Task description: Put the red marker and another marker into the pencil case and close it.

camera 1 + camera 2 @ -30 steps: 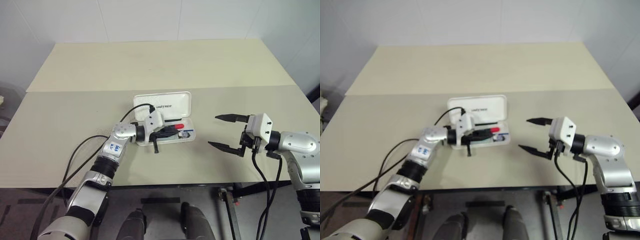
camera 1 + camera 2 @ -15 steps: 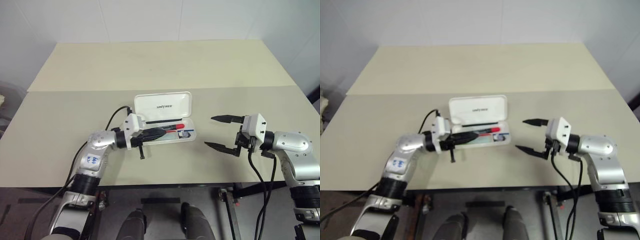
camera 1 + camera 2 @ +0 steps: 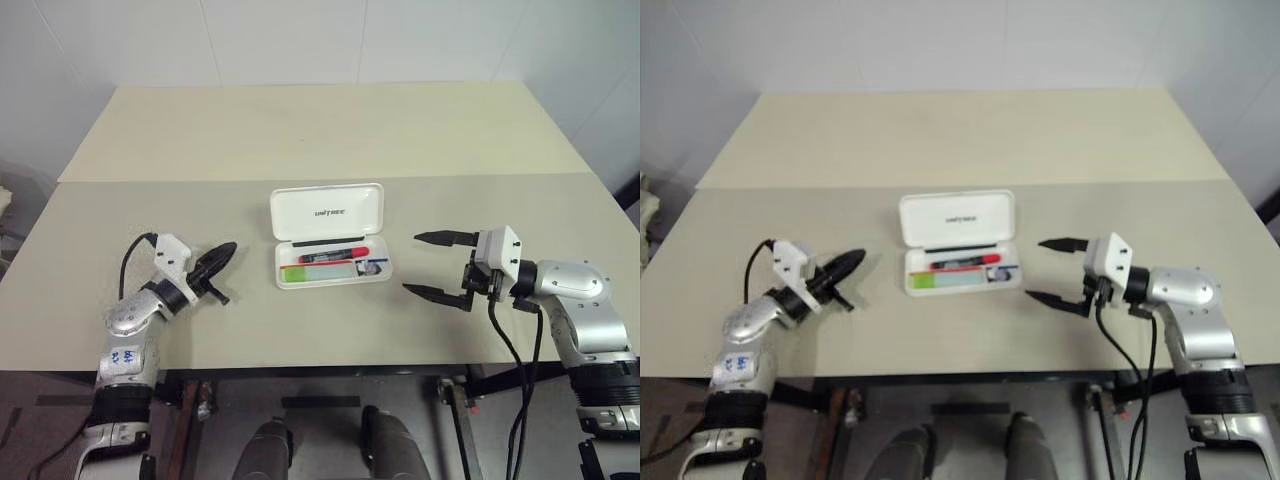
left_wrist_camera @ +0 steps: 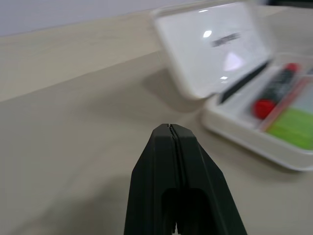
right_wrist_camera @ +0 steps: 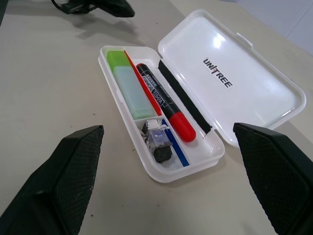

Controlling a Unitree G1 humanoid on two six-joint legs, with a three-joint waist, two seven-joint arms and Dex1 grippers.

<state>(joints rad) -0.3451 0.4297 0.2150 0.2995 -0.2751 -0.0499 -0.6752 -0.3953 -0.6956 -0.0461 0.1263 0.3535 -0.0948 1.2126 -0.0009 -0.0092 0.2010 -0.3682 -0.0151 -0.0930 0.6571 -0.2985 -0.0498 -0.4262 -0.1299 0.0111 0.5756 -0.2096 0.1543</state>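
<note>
Red-capped, dark-barrelled marker and light-green marker lie in the open white hard-plastic pencil case, between the clenched, empty left gripper and the wide-open right gripper, seemingly poised to close its lid.

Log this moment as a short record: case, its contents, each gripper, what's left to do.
pencil case: on the table, lid open, leaning back
red marker: lying inside the case
light-green marker: lying inside, beside the red one
small dark block: in the end compartment
left gripper: shut, empty, apart from the case
right gripper: open, empty, beside the case
remaining: close the lid
</note>
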